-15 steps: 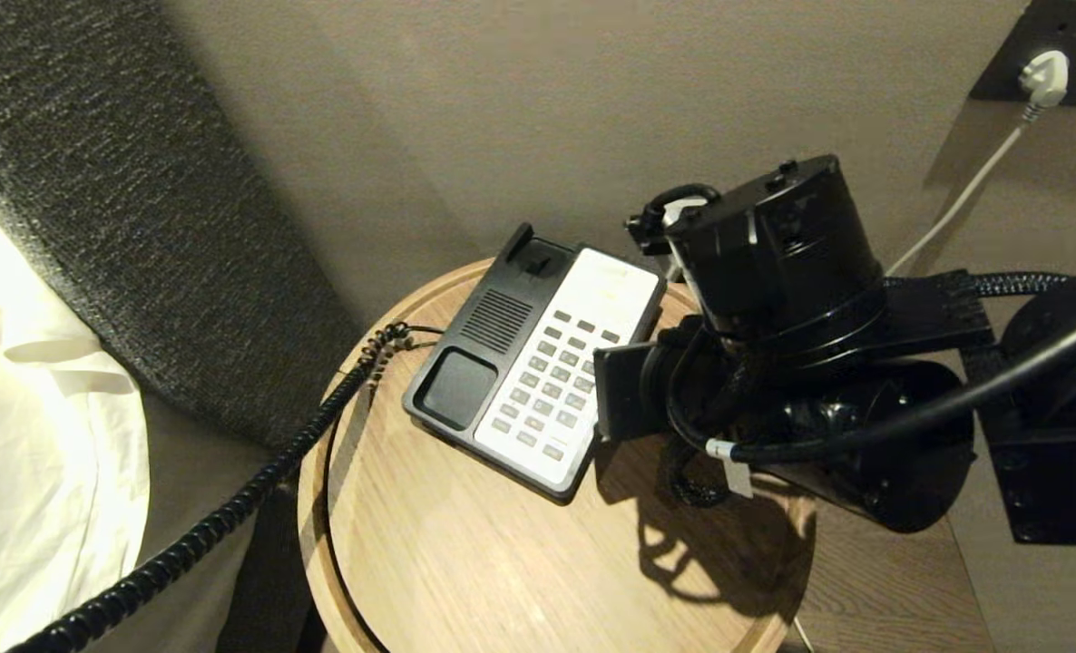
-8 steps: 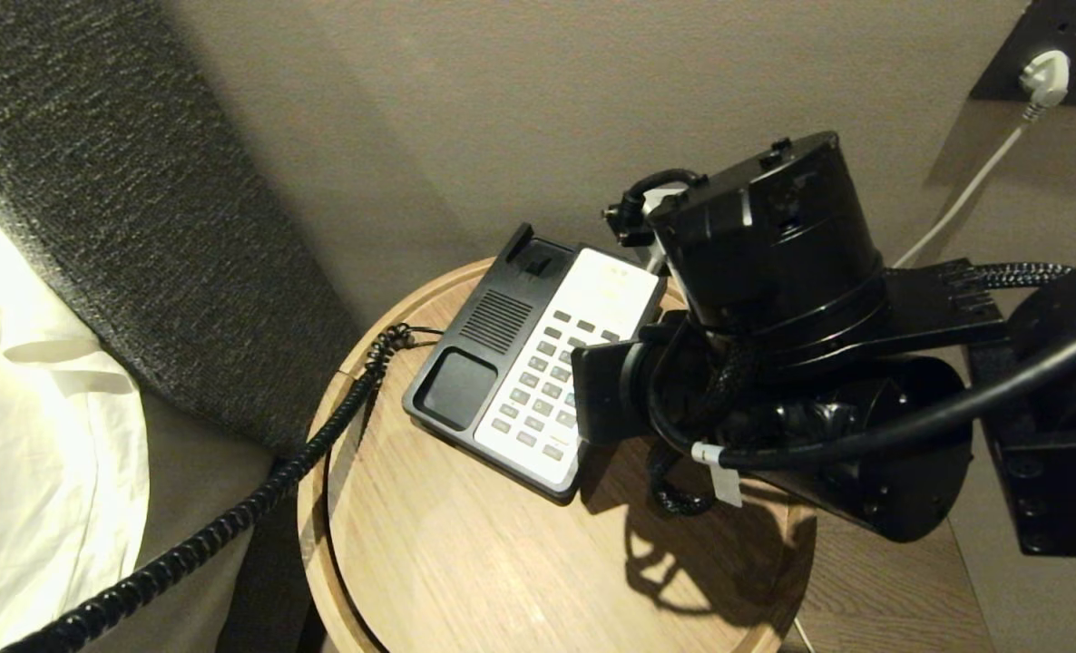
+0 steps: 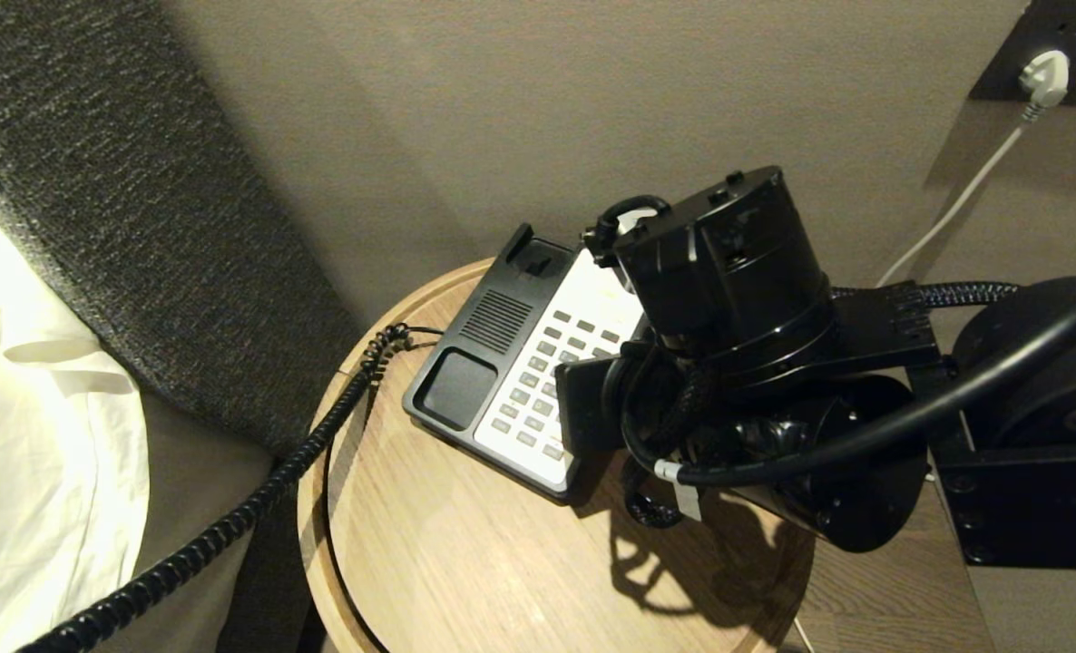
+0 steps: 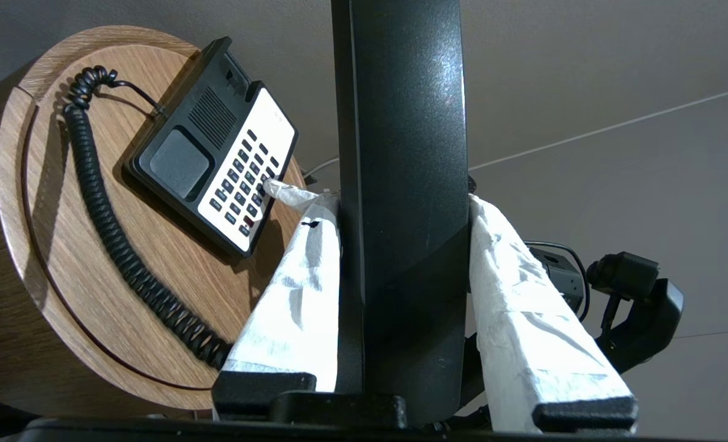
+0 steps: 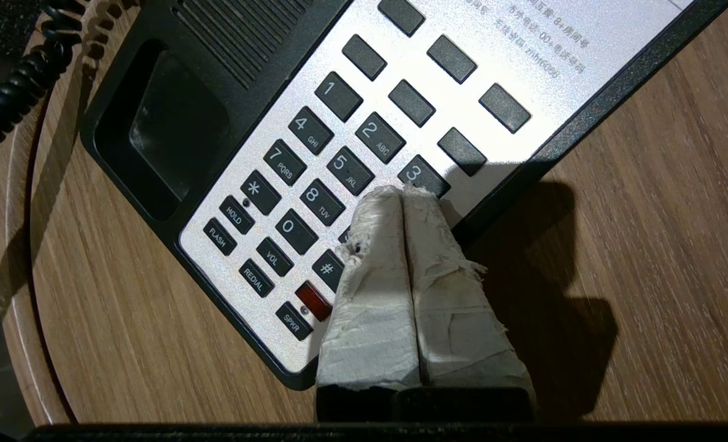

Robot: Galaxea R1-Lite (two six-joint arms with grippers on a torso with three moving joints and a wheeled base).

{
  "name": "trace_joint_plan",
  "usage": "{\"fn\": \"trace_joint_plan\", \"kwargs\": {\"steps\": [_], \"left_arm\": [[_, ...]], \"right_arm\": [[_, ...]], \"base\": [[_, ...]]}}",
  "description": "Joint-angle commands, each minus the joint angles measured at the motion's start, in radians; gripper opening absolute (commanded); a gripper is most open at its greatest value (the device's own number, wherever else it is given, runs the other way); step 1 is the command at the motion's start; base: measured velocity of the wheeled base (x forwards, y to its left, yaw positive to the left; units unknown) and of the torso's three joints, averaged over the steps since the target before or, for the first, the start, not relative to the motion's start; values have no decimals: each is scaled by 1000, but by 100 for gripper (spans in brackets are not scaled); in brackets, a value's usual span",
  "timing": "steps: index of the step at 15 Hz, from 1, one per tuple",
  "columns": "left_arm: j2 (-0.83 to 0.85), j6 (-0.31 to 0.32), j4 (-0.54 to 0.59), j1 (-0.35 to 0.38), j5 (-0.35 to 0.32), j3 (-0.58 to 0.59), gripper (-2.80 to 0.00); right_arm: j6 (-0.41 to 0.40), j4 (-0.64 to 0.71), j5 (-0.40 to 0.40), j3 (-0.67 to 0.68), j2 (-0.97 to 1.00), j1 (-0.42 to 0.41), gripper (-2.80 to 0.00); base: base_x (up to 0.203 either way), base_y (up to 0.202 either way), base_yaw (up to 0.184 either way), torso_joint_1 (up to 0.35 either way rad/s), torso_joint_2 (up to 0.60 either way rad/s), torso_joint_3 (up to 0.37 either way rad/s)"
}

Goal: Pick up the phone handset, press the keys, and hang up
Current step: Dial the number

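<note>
we log: right fingers [image 5: 404, 202] closed, tips over keys [image 5: 339, 166] near 6; left fingers [image 4: 302, 288] clamp handset [image 4: 401, 184], off-counter.

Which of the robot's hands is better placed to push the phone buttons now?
The right hand. Its fingers are pressed together into one tip over the keys, beside the 3. The left hand is busy: it grips the phone handset, off to the side of the table.

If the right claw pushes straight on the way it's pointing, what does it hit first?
Most likely the keys: the shut right claw points at the keypad's right column, just below the 3. Whether it already touches is unclear.
</note>
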Motion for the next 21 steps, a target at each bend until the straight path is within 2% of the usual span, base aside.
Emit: {"fn": "trace_joint_plan", "kwargs": {"steps": [1, 21], "left_arm": [[-2, -6, -1, 0, -1, 0, -280], [-7, -6, -1, 0, -1, 8, -280]], "right_arm": [[2, 0, -3, 0, 1, 0, -280], [24, 1, -9, -5, 9, 0, -280]], "base": [[0, 0, 0, 0, 0, 0], [0, 0, 0, 0, 0, 0]]}}
